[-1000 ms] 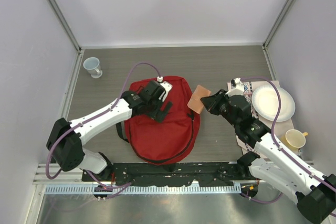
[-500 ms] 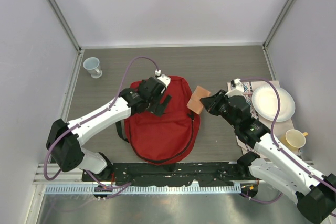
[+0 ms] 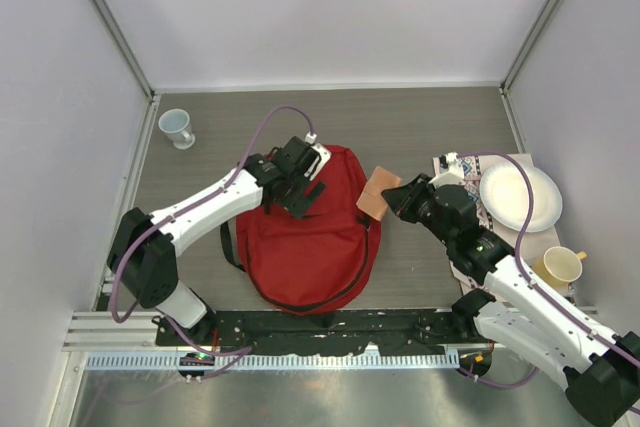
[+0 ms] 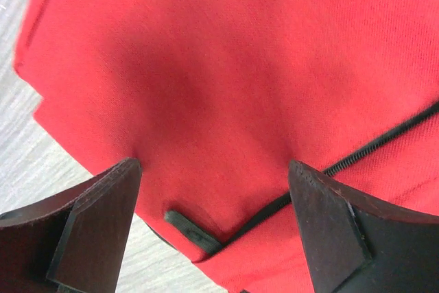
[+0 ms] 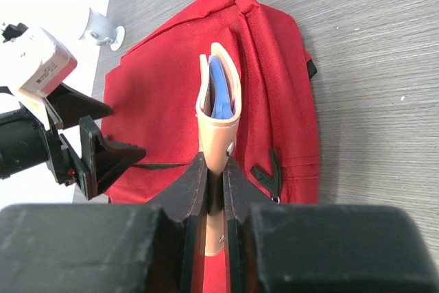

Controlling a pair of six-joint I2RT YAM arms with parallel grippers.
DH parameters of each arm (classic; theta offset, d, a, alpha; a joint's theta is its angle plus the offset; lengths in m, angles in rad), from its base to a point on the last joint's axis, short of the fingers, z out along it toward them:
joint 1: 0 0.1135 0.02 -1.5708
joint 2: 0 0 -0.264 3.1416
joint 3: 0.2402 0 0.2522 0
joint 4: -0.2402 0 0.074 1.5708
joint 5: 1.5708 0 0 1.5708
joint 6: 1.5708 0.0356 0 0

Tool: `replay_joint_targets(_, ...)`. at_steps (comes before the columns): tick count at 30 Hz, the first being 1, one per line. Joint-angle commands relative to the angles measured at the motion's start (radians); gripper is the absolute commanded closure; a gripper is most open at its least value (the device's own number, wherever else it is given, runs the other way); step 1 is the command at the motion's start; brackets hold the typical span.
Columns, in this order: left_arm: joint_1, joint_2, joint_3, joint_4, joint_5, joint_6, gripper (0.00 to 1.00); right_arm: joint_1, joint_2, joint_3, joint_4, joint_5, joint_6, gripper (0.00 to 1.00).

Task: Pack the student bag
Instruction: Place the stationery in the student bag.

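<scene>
The student bag (image 3: 310, 242), a red backpack with black zippers, lies flat in the middle of the table. My left gripper (image 3: 303, 187) hovers over its far part, jaws wide open. In the left wrist view the red fabric (image 4: 226, 66) fills the frame, and a black zipper pull (image 4: 192, 231) lies between the open fingers (image 4: 89, 231). My right gripper (image 3: 398, 200) is at the bag's right edge, shut on a tan leather pouch (image 5: 219, 125) held flat with something blue inside. The bag (image 5: 158, 101) lies to the left of the pouch.
A small white cup (image 3: 177, 127) stands at the far left. On the right, a white plate (image 3: 520, 197) rests on a patterned cloth (image 3: 447, 162), with a yellow cup (image 3: 562, 265) nearer me. Walls close in the table on three sides.
My left gripper has moved a little toward the far end of the bag and turned, jaws still wide. The right arm and the pouch have not moved.
</scene>
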Motion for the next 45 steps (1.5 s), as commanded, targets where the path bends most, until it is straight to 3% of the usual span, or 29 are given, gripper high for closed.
replay_joint_targets(1, -0.003, -0.039, -0.027, -0.046, 0.101, 0.0, 0.09, 0.002, -0.013, -0.002, 0.051, 0.003, 0.011, 0.88)
replay_joint_targets(6, -0.03, -0.074, -0.087, 0.016, 0.157, -0.057, 0.09, 0.002, 0.007, -0.002, 0.066, -0.006, 0.014, 0.88)
replay_joint_targets(16, -0.084, -0.005, -0.109, 0.06, -0.021, -0.109, 0.14, 0.002, -0.001, -0.011, 0.07, -0.005, 0.025, 0.88)
replay_joint_targets(26, -0.116, -0.047, -0.164, 0.172, -0.182, -0.163, 0.56, 0.003, 0.01, -0.006, 0.066, -0.003, 0.025, 0.87)
replay_joint_targets(33, -0.118, -0.084, -0.161, 0.2, -0.182, -0.169, 0.7, 0.002, 0.01, -0.009, 0.071, -0.005, 0.028, 0.87)
replay_joint_targets(40, -0.119, -0.111, -0.125, 0.186, -0.11, -0.182, 1.0, 0.002, 0.01, -0.009, 0.071, -0.006, 0.029, 0.87)
replay_joint_targets(45, -0.125, -0.146, -0.099, 0.171, -0.056, -0.208, 1.0, 0.002, 0.005, -0.009, 0.074, -0.023, 0.034, 0.87)
